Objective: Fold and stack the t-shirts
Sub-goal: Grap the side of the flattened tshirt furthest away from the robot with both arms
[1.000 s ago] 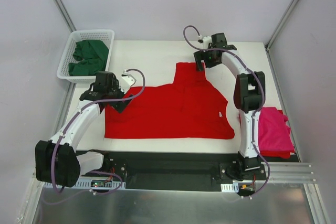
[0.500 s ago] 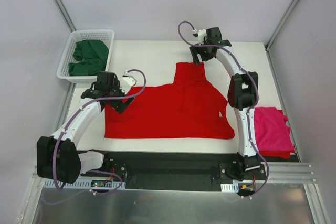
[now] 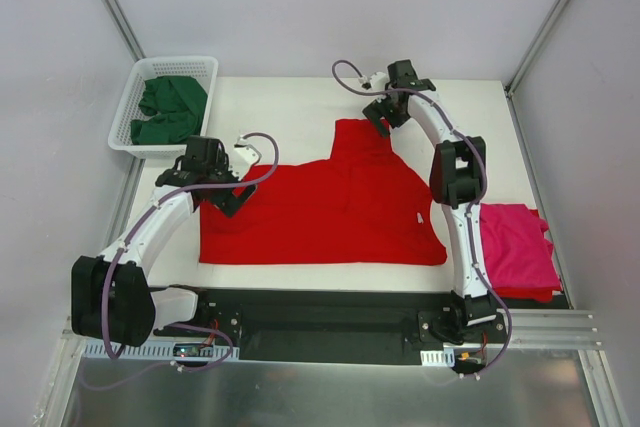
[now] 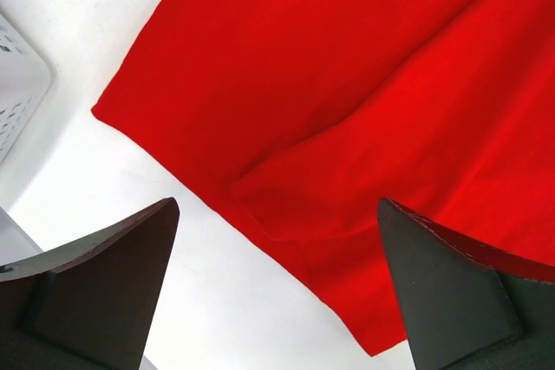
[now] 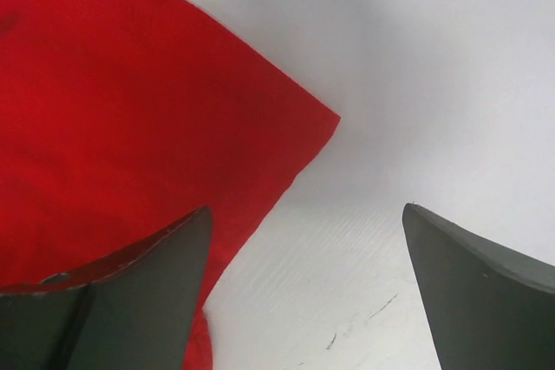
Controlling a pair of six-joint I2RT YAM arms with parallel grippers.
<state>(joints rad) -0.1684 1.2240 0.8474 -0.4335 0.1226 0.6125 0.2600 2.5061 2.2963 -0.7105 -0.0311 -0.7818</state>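
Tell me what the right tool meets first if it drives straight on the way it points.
Probably the corner of the bright red cloth t-shirt, or the white table just beside it; the open right tool points down at that edge.

The right arm [image 3: 467,245] covers part of the pink t-shirt [image 3: 520,247], apparently folded.

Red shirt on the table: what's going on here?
The red t-shirt lies spread flat on the table. Left gripper, open, hovers at its left edge; right gripper, open, at its far corner. Neither holds cloth. A pink t-shirt sits folded at the right; green t-shirts wait in the basket.
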